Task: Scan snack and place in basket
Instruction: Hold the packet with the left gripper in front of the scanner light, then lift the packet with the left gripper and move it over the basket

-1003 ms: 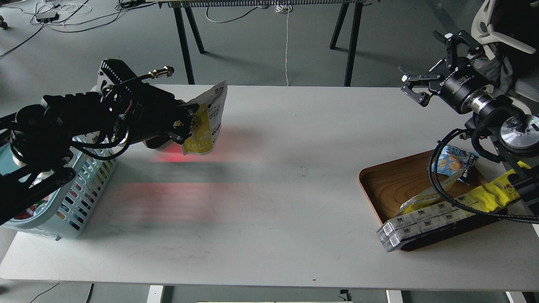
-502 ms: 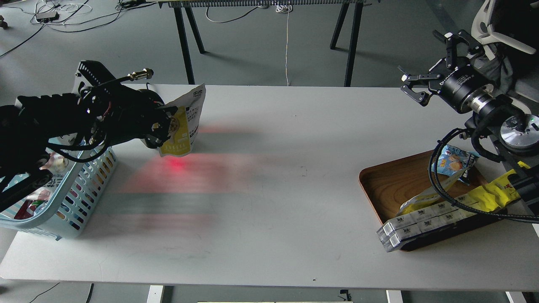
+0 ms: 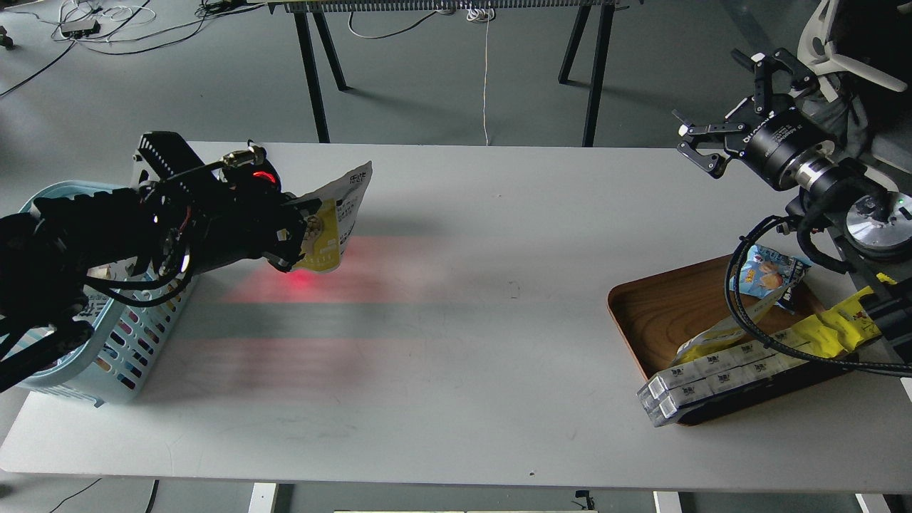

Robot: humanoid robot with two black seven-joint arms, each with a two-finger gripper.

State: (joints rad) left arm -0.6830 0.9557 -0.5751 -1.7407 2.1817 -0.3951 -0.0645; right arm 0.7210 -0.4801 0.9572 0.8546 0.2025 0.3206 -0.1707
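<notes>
snack (image 3: 335,226) shifted right, in left gripper (image 3: 296,231)

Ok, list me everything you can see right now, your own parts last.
snack: one, yellow and white pouch, held above the table's left side
basket: one, light blue, table's left end, partly hidden by the left arm
tray: one, brown wood, table's right end
small blue bag: one, on the tray
long yellow pack: one, on the tray
white boxes: a row, tray's front edge
table: one, white
red glow: on the table under the snack
left pincer: black, shut on the snack
right pincer: black, open, raised above the table's far right corner
</notes>
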